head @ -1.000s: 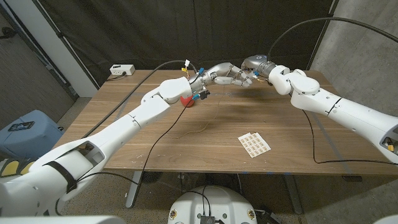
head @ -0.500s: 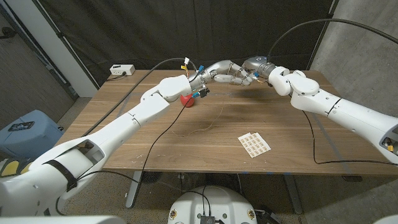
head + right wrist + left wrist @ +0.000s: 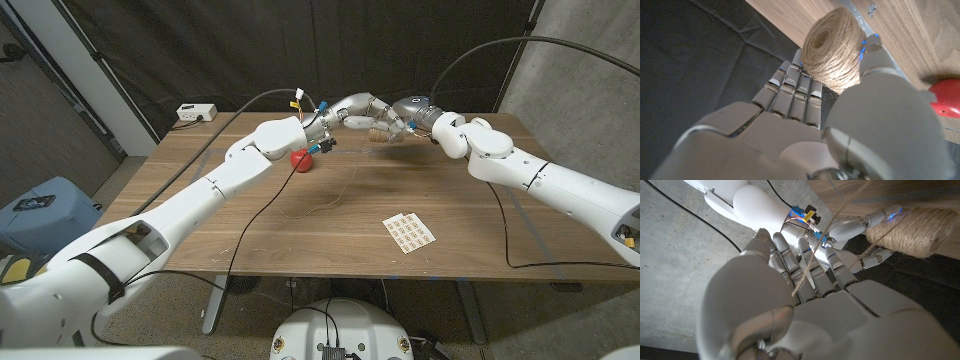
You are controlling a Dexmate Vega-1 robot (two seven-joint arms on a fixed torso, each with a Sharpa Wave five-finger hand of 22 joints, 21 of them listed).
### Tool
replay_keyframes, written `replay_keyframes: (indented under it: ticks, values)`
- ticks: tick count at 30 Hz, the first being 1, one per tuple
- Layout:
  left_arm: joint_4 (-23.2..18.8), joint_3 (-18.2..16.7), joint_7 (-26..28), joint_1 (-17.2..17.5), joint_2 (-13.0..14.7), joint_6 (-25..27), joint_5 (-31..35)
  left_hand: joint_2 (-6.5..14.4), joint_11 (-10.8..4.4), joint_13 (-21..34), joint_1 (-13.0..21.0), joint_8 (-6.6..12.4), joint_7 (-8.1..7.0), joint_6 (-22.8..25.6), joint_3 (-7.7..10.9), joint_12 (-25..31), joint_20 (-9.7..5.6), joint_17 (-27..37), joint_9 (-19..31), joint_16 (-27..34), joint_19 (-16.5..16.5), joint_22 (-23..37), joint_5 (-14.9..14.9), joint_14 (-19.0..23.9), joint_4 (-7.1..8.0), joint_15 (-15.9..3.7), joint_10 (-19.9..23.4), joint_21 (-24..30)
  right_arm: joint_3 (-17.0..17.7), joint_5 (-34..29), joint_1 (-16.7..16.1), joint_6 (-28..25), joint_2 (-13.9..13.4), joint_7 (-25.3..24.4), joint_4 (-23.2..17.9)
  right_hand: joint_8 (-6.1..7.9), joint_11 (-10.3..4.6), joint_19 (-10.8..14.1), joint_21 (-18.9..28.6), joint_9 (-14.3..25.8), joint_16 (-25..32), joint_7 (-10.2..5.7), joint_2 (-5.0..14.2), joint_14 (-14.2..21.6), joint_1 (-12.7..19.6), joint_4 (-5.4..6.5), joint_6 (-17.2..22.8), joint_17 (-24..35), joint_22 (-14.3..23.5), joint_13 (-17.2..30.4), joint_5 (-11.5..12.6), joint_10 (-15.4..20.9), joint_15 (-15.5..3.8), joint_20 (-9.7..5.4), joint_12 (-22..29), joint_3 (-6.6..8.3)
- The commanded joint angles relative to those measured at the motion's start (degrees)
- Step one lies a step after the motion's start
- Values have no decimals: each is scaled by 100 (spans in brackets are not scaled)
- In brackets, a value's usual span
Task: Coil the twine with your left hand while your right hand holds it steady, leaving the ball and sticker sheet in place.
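The twine (image 3: 832, 47) is a wound spool held above the far middle of the wooden table (image 3: 460, 250), with a loose strand (image 3: 335, 200) trailing from it down onto the tabletop and curling toward the middle. The right hand (image 3: 400, 118) grips the spool, fingers behind it and thumb in front, as the right wrist view shows plainly. The left hand (image 3: 352, 112) reaches in just beside the spool from the other side; in the left wrist view its fingers (image 3: 810, 267) are curled inward and the strand runs across them up past the spool toward the table, though whether it is actually pinched I cannot tell. A red ball (image 3: 300, 158) sits on the table under the left forearm, near the spool but apart from it. A sticker sheet (image 3: 408, 231) lies flat nearer the front edge on the right side, well apart from both hands. A white power strip (image 3: 196, 112) rests at the far left corner. Black curtains hang behind the table, and the floor is grey concrete.
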Motion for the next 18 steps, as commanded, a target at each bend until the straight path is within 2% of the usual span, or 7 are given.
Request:
replay_keyframes:
  ticks: [1,18]
  values:
    - [-18,-7,-22,-76,-3,-52,46,46,-2,22,-12,8,-10,38,16,-10,12,14,25,-14,48,31,56,56,-6,-8,35,-9,38,71,-146,28,-117,-38,-101,36,-823,50,-4,31,5,-920,617,72,618,-30,1005,33,17,27,29,903,-876,-18,16,16]
    - [-22,-5,47,-117,-43,-49,62,47,-3,28,-18,1,-13,29,13,-28,22,16,26,-21,52,31,55,75,-4,12,42,-9,136,150,-405,35,-310,-85,-367,44,-825,62,-5,33,-22,-928,612,90,627,-26,1013,32,17,29,28,914,-875,-24,10,13]
